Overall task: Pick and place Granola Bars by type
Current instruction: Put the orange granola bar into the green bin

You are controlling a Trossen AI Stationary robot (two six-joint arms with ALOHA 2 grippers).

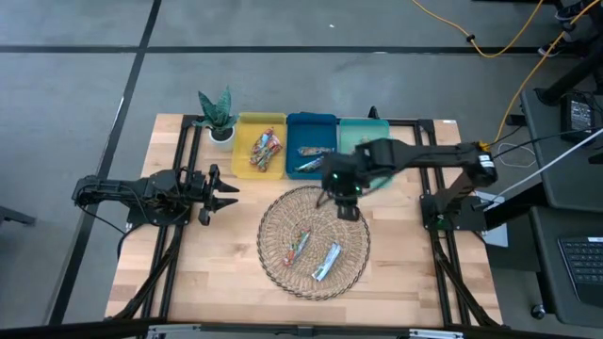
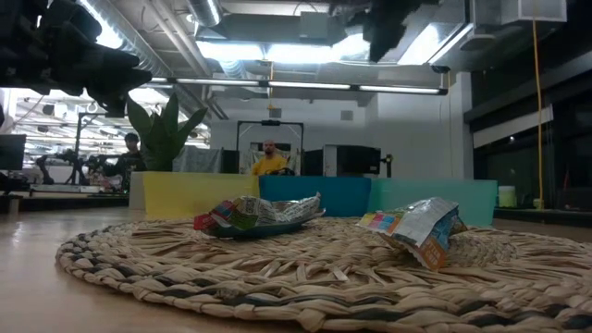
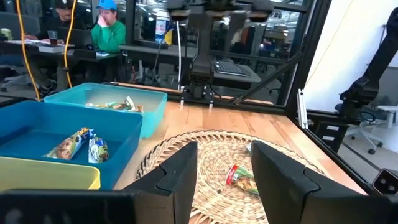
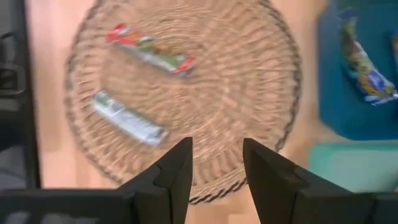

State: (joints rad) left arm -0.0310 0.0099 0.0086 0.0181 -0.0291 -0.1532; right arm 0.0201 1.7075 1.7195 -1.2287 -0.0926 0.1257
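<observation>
Two granola bars lie flat in the round wicker basket (image 1: 314, 243): a red-orange one (image 4: 149, 53) and a silver one (image 4: 127, 118). More bars lie in the yellow tray (image 1: 267, 153), the blue tray (image 1: 311, 160) and the teal tray (image 3: 115, 104). My right gripper (image 4: 216, 162) hangs high above the basket's far rim (image 1: 347, 209), pointing down, open, with nothing between its fingers. My left gripper (image 3: 224, 168) waits at the table's left (image 1: 229, 193), level, open and empty, pointing at the basket.
The yellow (image 1: 247, 141), blue (image 1: 325, 121) and teal (image 1: 375, 127) trays stand side by side along the far edge, behind the basket. A potted plant (image 1: 217, 115) stands left of the yellow tray. Bare wood lies left and right of the basket.
</observation>
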